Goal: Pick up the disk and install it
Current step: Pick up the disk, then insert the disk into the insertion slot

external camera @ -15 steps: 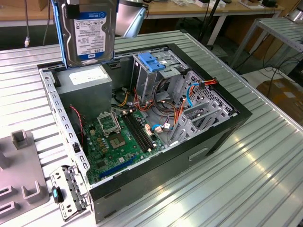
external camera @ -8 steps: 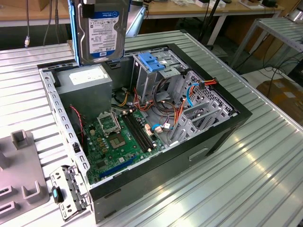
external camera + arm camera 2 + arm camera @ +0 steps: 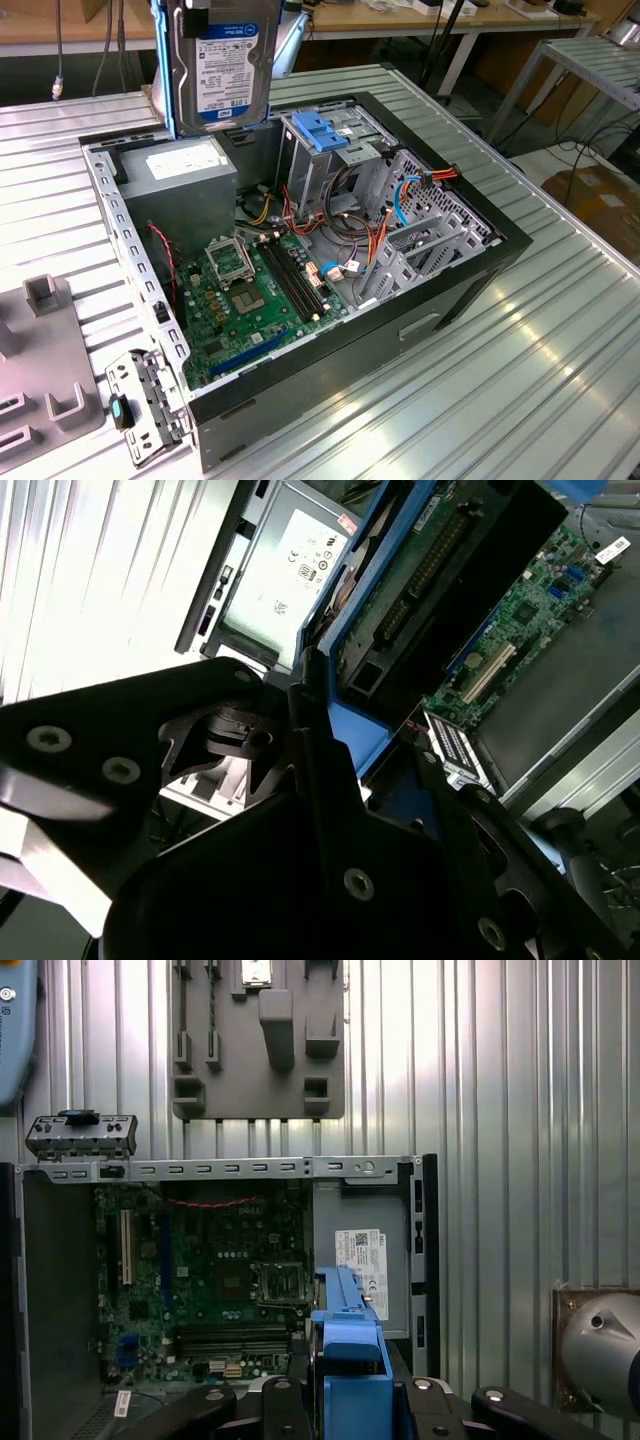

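1. The fingers (image 3: pixel 318 780) are pinched on the disk (image 3: pixel 225 65), black metal pressing in from both sides against its blue plastic rails.
2. In the first wrist view, the blue rail (image 3: pixel 350 1355) stands up between the two dark finger halves, edge-on to the camera.
3. From where I stand, the disk hangs upright in the air. Its white label with the blue band faces the exterior view, and nothing supports it from below.
4. It is well clear of the open computer case (image 3: pixel 470 270), up over the case's far corner.
5. Below the disk sits the grey power-supply box (image 3: pixel 190 170) with its white sticker.
6. Toward the exterior view's right of the disk stands the metal drive cage (image 3: pixel 320 130) with the blue plastic top, near the disk but apart from it.
7. The green motherboard (image 3: pixel 250 290) lies flat on the case floor, with loose cables bunched beside the cage.
8. The case rests on a ribbed metal bench (image 3: pixel 560 380).
9. A grey fixture plate (image 3: pixel 50 370) lies on the bench at the exterior view's left of the case.
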### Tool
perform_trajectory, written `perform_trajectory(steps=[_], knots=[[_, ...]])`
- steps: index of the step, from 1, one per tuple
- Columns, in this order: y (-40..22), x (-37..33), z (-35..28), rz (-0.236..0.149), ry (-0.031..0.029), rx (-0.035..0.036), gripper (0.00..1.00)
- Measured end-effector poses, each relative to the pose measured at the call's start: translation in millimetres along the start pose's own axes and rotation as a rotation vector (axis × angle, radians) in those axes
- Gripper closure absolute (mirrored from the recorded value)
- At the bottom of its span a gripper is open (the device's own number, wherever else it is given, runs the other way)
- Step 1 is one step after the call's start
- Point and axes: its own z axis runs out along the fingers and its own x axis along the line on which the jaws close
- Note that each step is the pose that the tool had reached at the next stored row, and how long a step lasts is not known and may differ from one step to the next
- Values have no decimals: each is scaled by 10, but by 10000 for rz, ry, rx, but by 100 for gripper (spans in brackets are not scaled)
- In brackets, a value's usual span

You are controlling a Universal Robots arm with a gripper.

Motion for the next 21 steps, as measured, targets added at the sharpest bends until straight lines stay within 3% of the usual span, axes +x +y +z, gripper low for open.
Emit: perform_trajectory(steps=[21], knots=[[0,0,0,-1,87,54,63]])
